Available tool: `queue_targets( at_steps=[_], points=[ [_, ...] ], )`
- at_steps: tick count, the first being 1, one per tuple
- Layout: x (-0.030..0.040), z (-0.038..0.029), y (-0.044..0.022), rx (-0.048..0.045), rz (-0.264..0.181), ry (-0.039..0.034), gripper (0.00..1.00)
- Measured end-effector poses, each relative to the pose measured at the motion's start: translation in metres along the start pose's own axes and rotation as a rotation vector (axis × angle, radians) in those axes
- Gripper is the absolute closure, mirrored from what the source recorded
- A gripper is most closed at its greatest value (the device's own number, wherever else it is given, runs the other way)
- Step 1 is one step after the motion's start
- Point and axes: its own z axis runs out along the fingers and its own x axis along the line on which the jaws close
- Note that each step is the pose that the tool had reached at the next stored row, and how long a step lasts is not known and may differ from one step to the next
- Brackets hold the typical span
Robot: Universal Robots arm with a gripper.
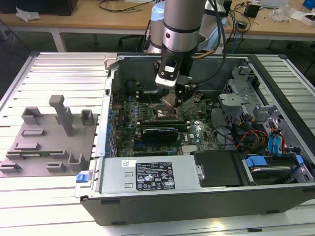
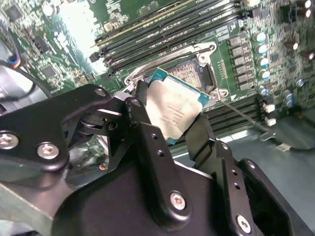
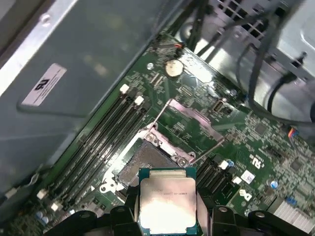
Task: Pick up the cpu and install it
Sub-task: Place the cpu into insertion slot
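Above the open socket, the gripper clasps the silvery, green-edged cpu.

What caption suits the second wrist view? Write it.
Black gripper clamps the silvery square cpu near the open metal-framed socket.

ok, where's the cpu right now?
The cpu is gripped in the pincer, held just over the open socket on the motherboard, beside the memory slots, toward the exterior view's left of the case.

The pincer hides two cpu edges.
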Motion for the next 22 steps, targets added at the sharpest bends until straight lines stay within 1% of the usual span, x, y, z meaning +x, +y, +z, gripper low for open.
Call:
queue_targets(
  at_steps=[2, 5, 8, 11, 13, 14, 16, 18, 22],
  points=[
    [0.0000, 0.0001, 0.0000, -0.0004, 0.035, -0.0011, 0.45],
    [0.0000, 0.0003, 0.0000, -0.0013, 0.120, -0.0038, 0.45],
    [0.0000, 0.0006, 0.0000, -0.0021, 0.184, -0.0058, 0.45],
    [0.0000, 0.0008, 0.0000, -0.0028, 0.239, -0.0076, 0.45],
    [0.0000, 0.0010, 0.0000, -0.0035, 0.301, -0.0095, 0.45],
    [0.0000, 0.0012, 0.0000, -0.0039, 0.342, -0.0107, 0.45],
    [0.0000, 0.0015, 0.0000, -0.0045, 0.387, -0.0122, 0.45],
    [0.0000, 0.0020, -0.0001, -0.0052, 0.451, -0.0141, 0.45],
    [0.0000, 0.0030, -0.0001, -0.0062, 0.525, -0.0163, 0.45]
  ],
)
